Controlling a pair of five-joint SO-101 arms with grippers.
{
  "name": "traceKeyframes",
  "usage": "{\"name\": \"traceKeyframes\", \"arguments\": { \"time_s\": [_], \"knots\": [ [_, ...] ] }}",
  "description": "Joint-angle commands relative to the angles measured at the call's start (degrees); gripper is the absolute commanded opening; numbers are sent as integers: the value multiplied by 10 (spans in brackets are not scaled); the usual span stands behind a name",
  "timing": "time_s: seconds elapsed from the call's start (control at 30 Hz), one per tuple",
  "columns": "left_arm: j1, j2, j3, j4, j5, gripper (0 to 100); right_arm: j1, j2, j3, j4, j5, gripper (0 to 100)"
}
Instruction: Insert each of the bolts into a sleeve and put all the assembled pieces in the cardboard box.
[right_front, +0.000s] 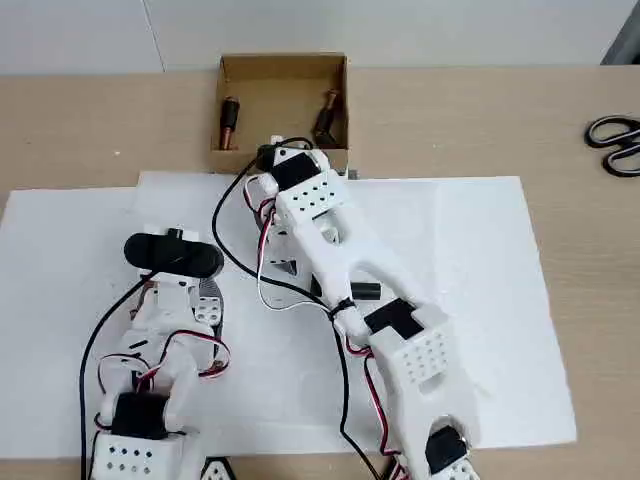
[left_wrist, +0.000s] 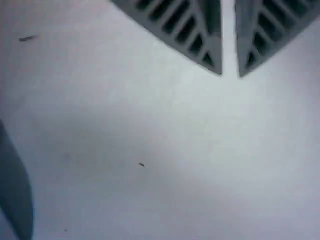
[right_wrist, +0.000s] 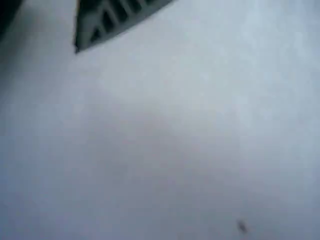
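Note:
The cardboard box (right_front: 283, 68) stands at the table's far middle. Inside it lie two assembled bolt-and-sleeve pieces, one by the left wall (right_front: 230, 120) and one by the right wall (right_front: 327, 115). A loose black sleeve (right_front: 366, 292) lies on the white paper beside the right arm. My right gripper (right_front: 285, 262) (right_wrist: 42, 35) hangs low over the paper just in front of the box, open and holding nothing. My left gripper (right_front: 208, 300) (left_wrist: 229, 73) rests close above the paper at the left, shut with only a thin slit between its fingertips and nothing in it.
A large white paper sheet (right_front: 470, 250) covers the middle of the wooden table. Scissors (right_front: 615, 145) lie at the far right edge. The right arm's cables (right_front: 262, 280) trail across the paper between the two arms.

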Motion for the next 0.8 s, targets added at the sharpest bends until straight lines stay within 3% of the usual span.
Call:
{"name": "traceKeyframes", "arguments": {
  "time_s": [0.0,0.23,0.6,0.77],
  "knots": [
    [-2,-7,-4,-11,1,7,-3,4,-3,-14,-1,231],
    [-2,-7,-4,-11,1,7,-3,29,-3,-17,0,76],
    [-2,-7,-3,-11,1,7,-4,43,-3,-11,0,223],
    [-2,-7,-3,-11,-1,7,-7,44,-3,-10,13,229]
  ]
}}
